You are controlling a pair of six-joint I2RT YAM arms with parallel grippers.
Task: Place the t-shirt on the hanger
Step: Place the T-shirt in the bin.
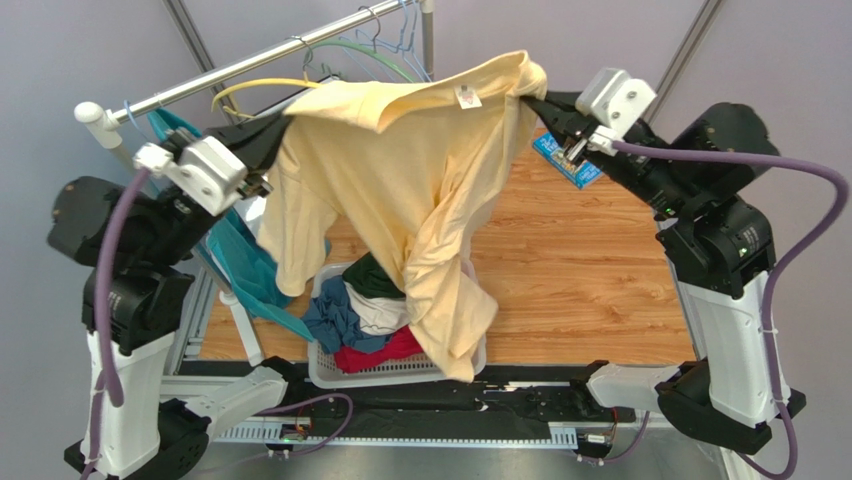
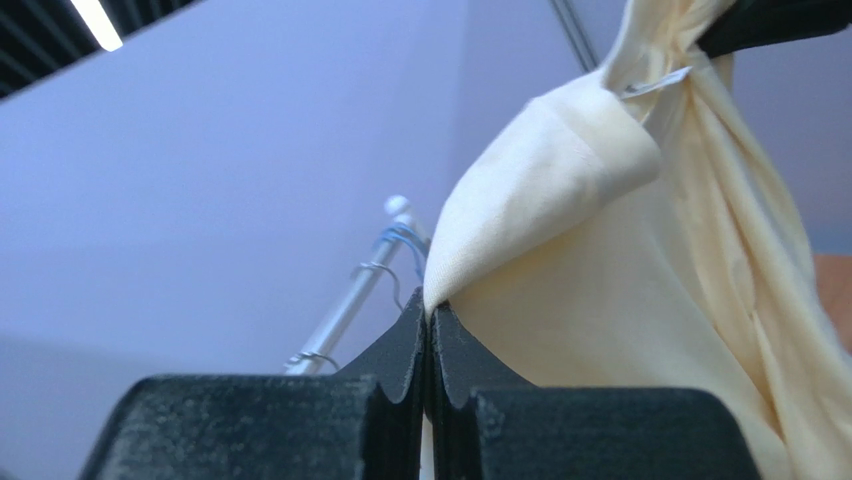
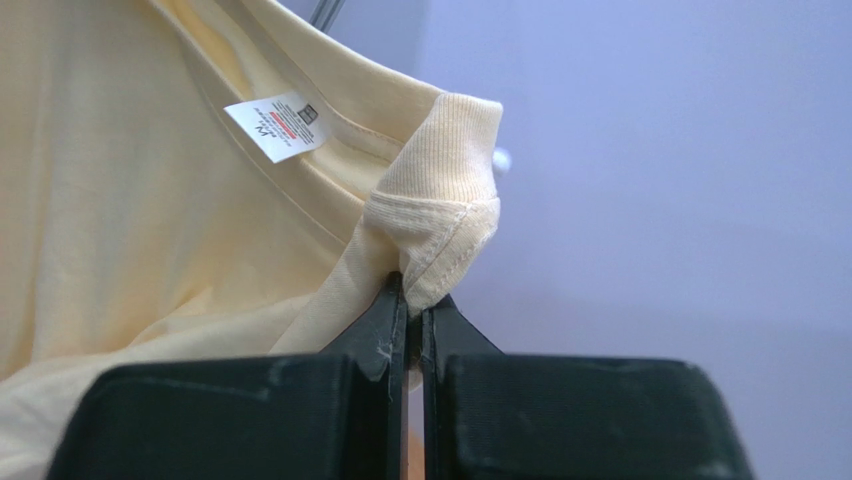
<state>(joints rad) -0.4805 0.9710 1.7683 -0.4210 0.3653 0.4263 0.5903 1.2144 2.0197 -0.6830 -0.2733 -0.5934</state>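
Note:
The pale cream-yellow t-shirt [image 1: 410, 190] hangs stretched in the air between my two grippers, above the basket. My left gripper [image 1: 283, 120] is shut on a fold of its left side; the left wrist view shows the cloth [image 2: 620, 320] pinched between the black fingertips [image 2: 410, 330]. My right gripper [image 1: 530, 100] is shut on the ribbed neck [image 3: 440, 210] next to the white label [image 3: 280, 125]. The yellow hanger [image 1: 255, 88] hangs on the rail behind the shirt's left shoulder, mostly hidden by it.
A metal rail [image 1: 250, 65] runs across the back with pale green and light blue hangers [image 1: 375, 50]. A white basket [image 1: 345, 370] of clothes sits under the shirt. A teal garment [image 1: 240, 265] hangs at the left. A blue card [image 1: 565, 160] lies on the wooden table [image 1: 580, 270].

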